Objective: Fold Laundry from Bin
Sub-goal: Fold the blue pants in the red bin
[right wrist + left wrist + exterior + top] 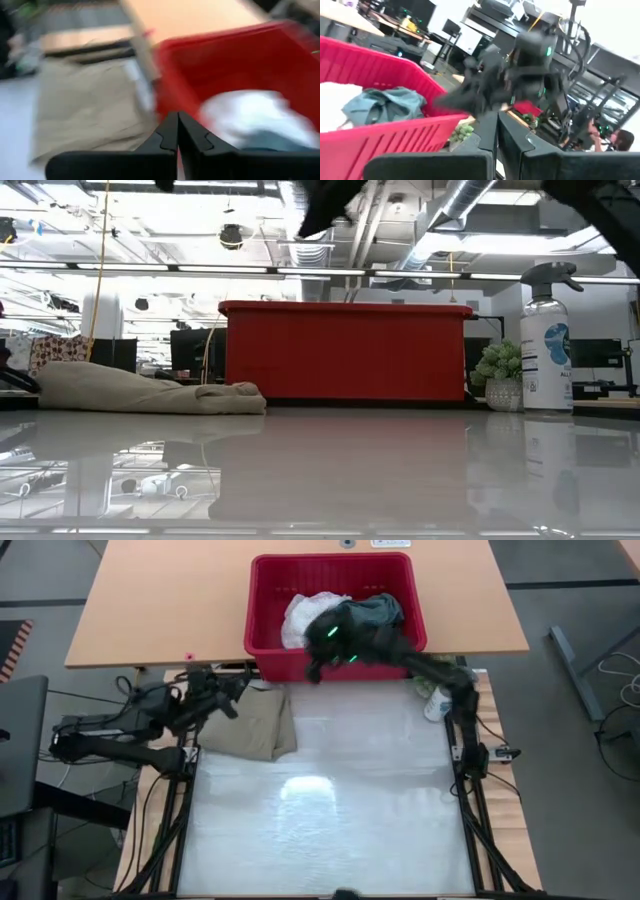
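Observation:
The red bin (262, 600) stands at the table's far edge and holds a white garment (300, 615) and a dark teal-green garment (380, 608). The beige-khaki garment (250, 725) lies folded flat on the table, left of and nearer than the bin; it also shows in the low view (130, 392). My right gripper (314, 668) is shut and empty above the bin's near wall (175, 75), clear of the cloth. My left gripper (240, 690) is shut and empty beside the beige garment's far edge, pointing toward the bin (380, 135).
A spray bottle (548, 340) and a small potted plant (497, 377) stand at the table's far right, beside the bin. A wooden table (150, 600) stands behind the work table. The pale table top (320, 810) nearer than the garment is bare.

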